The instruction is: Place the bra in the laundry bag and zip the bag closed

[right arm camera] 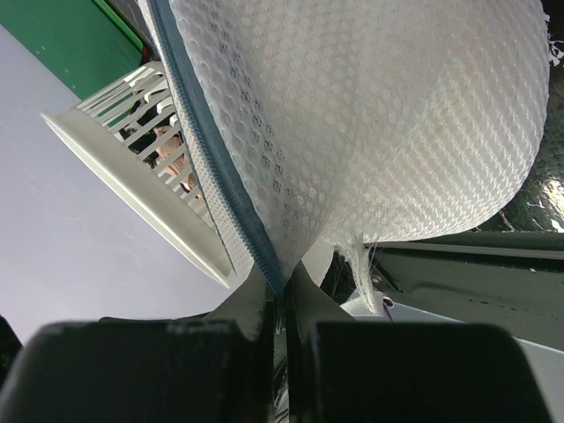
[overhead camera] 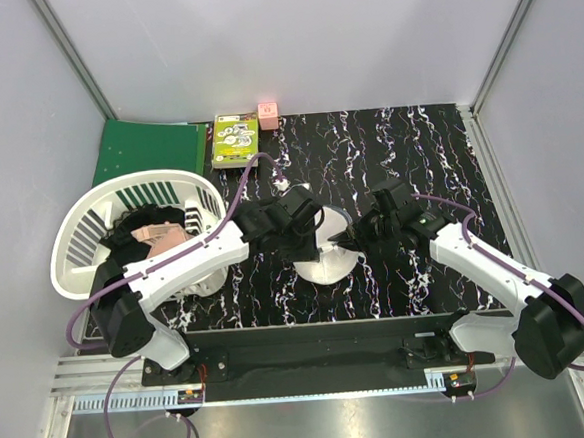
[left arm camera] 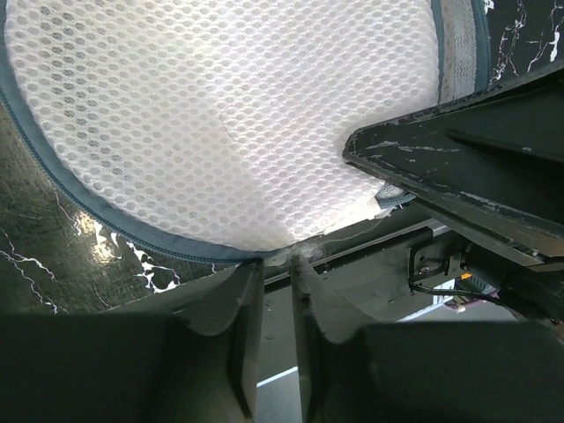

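Pinching the laundry bag (overhead camera: pixel 323 261) from both sides, the two grippers met near the middle of the black marbled table (overhead camera: pixel 438 159). The left gripper (overhead camera: pixel 307 240) was close beside the right gripper (overhead camera: pixel 352 239) at the bag's rim, both touching it. In the left wrist view the fingers (left arm camera: pixel 236 304) were drawn almost together, with the tips nipping the bag's rim right at the dark zipper line (left arm camera: pixel 53 185). White mesh filled the view above them. In the right wrist view the fingers (right arm camera: pixel 251 304) were pressed tight on the same zipper rim, and the mesh bulged up in a dome above the grip. No dark shape showed through the mesh, so I could not tell what the bag held. Left of the bag stood a white slatted basket (overhead camera: pixel 73 234) holding a pale pink garment (overhead camera: pixel 160 235) and some black fabric (overhead camera: pixel 149 207). Could not tell if that fabric was the bra. Beyond the bag, at the far edge, lay a green printed box (overhead camera: pixel 235 141) with a small pink block (overhead camera: pixel 267 112) just beside it. A green board (overhead camera: pixel 152 149) was far-left of the bag, behind the basket.
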`<state>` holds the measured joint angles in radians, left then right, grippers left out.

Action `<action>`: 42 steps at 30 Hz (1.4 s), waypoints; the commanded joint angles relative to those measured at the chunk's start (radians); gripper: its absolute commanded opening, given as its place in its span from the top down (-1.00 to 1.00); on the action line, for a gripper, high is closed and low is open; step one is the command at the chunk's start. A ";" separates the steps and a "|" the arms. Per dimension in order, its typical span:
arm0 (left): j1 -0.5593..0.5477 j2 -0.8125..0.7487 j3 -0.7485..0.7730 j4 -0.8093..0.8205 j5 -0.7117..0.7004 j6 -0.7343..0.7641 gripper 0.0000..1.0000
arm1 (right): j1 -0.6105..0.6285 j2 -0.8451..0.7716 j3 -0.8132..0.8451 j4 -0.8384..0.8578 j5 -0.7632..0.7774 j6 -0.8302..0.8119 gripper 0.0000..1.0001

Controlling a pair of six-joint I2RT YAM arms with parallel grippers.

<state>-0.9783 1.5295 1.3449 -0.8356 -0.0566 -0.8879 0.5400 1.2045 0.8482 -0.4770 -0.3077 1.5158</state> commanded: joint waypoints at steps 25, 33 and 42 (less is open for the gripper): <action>0.038 -0.074 -0.084 0.183 0.088 0.242 1.00 | -0.207 0.363 0.538 -0.377 -0.162 -0.867 0.24; 0.036 0.029 -0.059 0.348 0.262 0.127 1.00 | -0.207 0.158 0.464 -0.546 0.061 -0.769 -0.85; 0.036 0.060 -0.056 0.385 0.314 0.112 1.00 | -0.181 0.070 0.175 -0.150 -0.205 -0.502 -0.67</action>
<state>-0.9405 1.6005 1.2449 -0.5186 0.2047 -0.7605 0.3401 1.2465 1.0695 -0.8280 -0.4183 0.8959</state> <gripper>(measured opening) 0.005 0.850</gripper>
